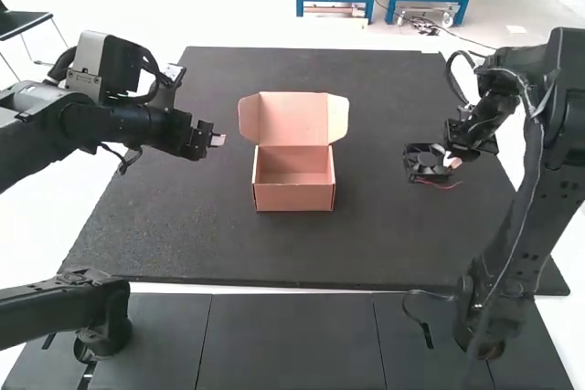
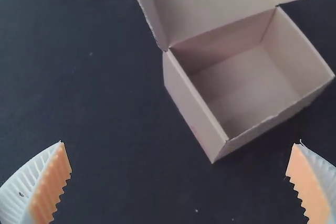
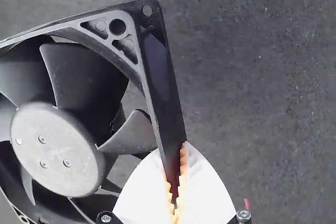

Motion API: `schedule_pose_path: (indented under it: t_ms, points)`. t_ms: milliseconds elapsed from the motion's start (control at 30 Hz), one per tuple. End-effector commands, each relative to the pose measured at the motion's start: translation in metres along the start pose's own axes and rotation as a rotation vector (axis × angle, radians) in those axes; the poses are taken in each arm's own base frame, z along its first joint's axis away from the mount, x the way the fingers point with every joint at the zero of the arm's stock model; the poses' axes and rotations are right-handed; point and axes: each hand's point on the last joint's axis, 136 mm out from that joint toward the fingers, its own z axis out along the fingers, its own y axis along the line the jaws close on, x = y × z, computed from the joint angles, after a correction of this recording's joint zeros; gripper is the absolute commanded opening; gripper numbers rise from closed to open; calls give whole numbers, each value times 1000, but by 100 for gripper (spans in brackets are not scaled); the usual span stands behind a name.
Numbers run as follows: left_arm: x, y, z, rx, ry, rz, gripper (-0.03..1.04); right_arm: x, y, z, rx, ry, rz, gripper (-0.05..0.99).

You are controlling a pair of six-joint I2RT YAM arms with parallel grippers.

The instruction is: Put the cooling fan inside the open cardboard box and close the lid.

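While your right jaws are clamped on the cooling fan [image 3: 79, 129], note how little they hold: the white ribbed fingers [image 3: 142, 198] meet on one thin side wall of its black frame, orange pads [image 3: 181, 161] pressed against either face of that wall. From the right wrist view you see the blades and round hub face-on, with a corner of the frame and its screw holes standing away from the grip. From the high view the fan [image 1: 425, 163] hangs roughly flat at the end of the right arm [image 1: 539, 134], over the right side of the worktop [image 1: 183, 207]. Its thin red lead [image 1: 448, 185] trails just beneath it. You cannot tell whether the fan's lower corner touches the dark surface. Your left jaws are spread wide and hold nothing, their two orange-padded fingers [image 2: 50, 182] far apart over bare worktop. They are just short of the cardboard box [image 2: 247, 87], near one of its corners. In the high view the left arm [image 1: 91, 125] reaches in from the left, and its tip stops beside the box [image 1: 292, 175] without touching it. The box sits at the middle of the worktop, well apart from the fan, with nothing inside. Its lid [image 1: 292, 118] stands upright at the far wall, side flaps turned outward.
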Motion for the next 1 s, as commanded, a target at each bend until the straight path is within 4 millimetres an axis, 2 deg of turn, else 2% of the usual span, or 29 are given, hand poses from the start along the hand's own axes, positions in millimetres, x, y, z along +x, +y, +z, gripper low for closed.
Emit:
schedule_pose_path:
  t_ms: [0,333,500,733,967]
  points:
    - [2,-1,-8,-2,-13,50,97,-7,31,-41,-71,-100,-13,-2]
    - [11,0,-22,-24,-3,97,97,32,61,-94,-131,-170,-11,-2]
    - [13,1,-27,-33,-9,107,97,52,89,-110,-173,-209,-25,-2]
    - [12,2,-28,-39,-19,110,97,89,134,-115,-242,-177,-72,-2]
    - [10,2,-28,-40,-29,110,97,130,167,-108,-303,-84,-76,-2]
